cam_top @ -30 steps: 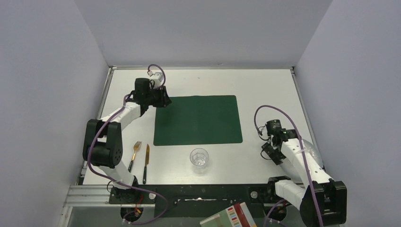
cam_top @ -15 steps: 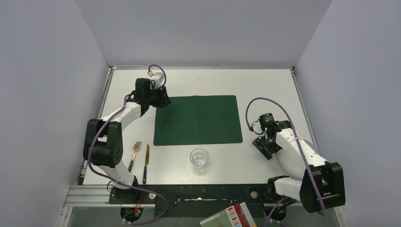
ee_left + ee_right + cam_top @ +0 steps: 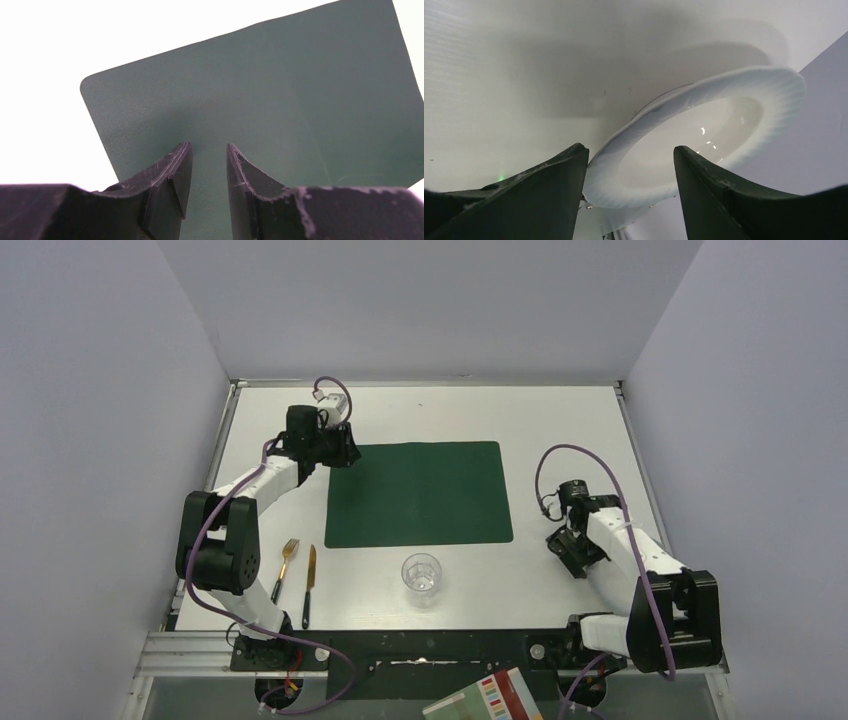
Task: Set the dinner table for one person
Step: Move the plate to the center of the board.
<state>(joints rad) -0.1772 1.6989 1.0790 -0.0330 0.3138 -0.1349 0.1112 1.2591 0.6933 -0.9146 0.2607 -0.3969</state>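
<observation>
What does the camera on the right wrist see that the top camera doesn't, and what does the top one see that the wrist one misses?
Only the right wrist view shows the white plate. It is tilted, with its near rim between the right jaws. From above it cannot be made out. Only the top view shows the green placemat, the glass, the fork, the knife and the left arm. Both views show the white table and the right jaws.
</observation>
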